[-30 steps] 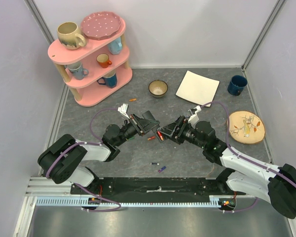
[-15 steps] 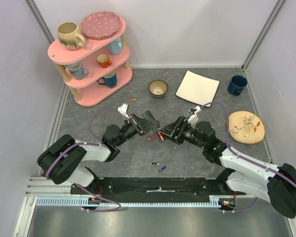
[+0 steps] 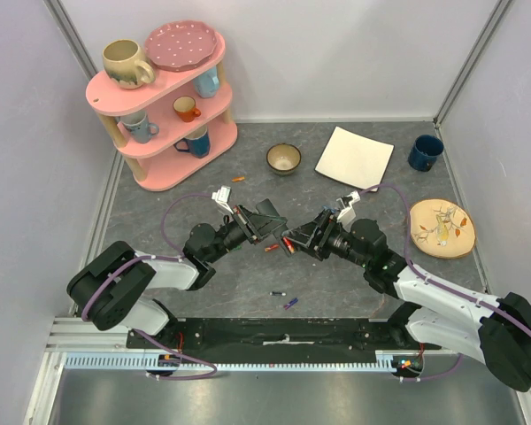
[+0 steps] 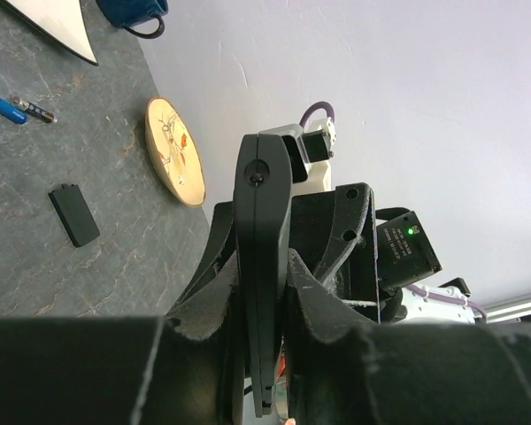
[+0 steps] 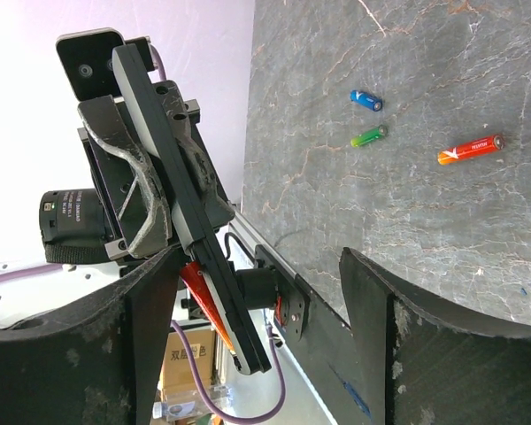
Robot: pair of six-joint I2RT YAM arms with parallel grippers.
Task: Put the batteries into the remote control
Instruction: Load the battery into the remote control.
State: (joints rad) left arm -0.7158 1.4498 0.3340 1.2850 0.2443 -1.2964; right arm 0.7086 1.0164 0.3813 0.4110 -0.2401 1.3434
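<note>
Black remote point(image 5: 173, 168) is clamped edge-on in the left gripper point(image 4: 261, 305), fingers shut tight against both faces, at mid-table. A battery cover point(image 4: 73, 215) is seen lying flat at the remote's 9 o'clock in the left wrist view. At 3 o'clock the right gripper point(image 3: 292, 241) is met, fingers point(image 5: 425, 354) spread wide. A red battery point(image 5: 199, 288) is glimpsed against the remote's lower end; whether seated cannot be told. Loose batteries, blue point(image 5: 365, 99), green point(image 5: 369, 135) and orange-red point(image 5: 470, 149), are scattered on the table point(image 3: 336, 292).
</note>
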